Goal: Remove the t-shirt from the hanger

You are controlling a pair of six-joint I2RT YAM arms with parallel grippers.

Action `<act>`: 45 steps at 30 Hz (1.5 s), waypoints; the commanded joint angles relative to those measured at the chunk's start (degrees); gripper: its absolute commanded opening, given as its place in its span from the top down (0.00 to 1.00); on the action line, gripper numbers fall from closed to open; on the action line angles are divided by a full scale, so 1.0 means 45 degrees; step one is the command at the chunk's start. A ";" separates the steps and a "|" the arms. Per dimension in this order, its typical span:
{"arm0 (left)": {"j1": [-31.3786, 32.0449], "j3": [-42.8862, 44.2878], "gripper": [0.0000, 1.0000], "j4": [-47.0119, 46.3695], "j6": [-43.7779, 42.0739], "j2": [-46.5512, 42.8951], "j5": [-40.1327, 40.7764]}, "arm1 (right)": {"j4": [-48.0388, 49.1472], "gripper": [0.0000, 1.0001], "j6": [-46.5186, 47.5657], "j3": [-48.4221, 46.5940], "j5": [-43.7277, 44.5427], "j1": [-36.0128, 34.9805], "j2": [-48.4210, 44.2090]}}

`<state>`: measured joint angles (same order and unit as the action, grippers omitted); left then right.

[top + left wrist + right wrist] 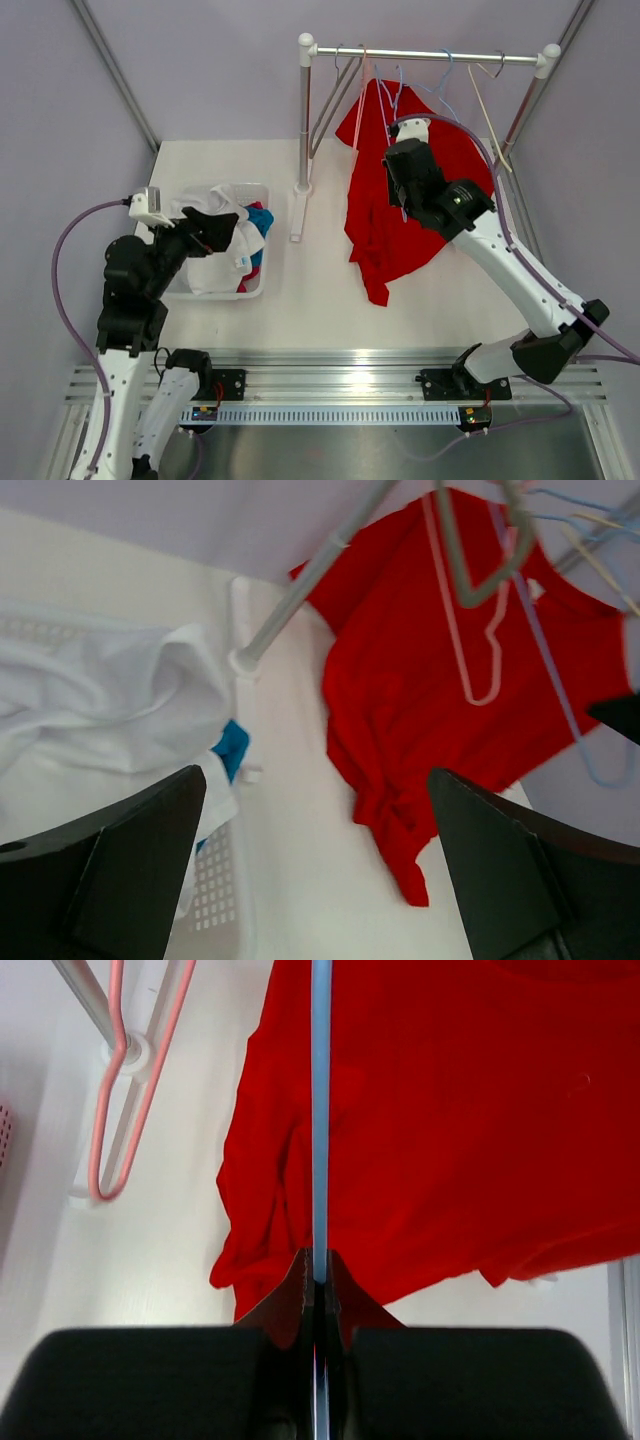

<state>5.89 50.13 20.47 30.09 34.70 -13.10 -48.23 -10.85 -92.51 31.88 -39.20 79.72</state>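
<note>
We take the clothes rail (430, 55) as our mark. The red t-shirt (380, 235) hangs below its middle stretch, bunched in folds on the side toward the rail's left post, and its lowest corner drops toward the desk (330, 310); we cannot tell whether it touches. A straight bar of the blue hanger (320, 1110) runs down across the front of the shirt. The right pincer (320, 1265) is up under the rail against the shirt, its two fingers pressed together on that bar with no gap showing. We cannot make out from these views how much of the shirt the hanger carries. A pink hanger (98, 1155) hangs bare from the rail just beside the shirt, on the side of the left post. Well off to the left of the rail, past that post, a basket (256, 288) sits on the desk holding a white cloth (215, 200) and a blue cloth (260, 218). The left pincer (318, 790) hovers over the basket's near corner, its fingers spread wide and gripping nothing.
</note>
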 commanded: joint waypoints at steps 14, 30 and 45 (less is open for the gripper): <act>0.4081 -0.1881 0.01 0.0139 -0.2799 -0.4312 -0.5446 | 0.1695 1.00 0.1005 -0.2916 -0.2729 0.2168 0.2436; 0.4765 -0.2234 0.01 0.0392 -0.2858 -0.4371 -0.5215 | 0.2805 0.96 0.0616 -0.2999 -0.1537 0.2305 0.3848; 0.5292 -0.2214 0.01 0.0608 -0.2838 -0.4546 -0.4745 | 0.4016 0.26 -0.0047 0.2060 -0.6300 0.3688 -0.2578</act>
<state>29.12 39.90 24.25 17.76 15.00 -34.94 -34.02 -9.54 -86.63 9.74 -26.30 69.95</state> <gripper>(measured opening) 0.988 0.754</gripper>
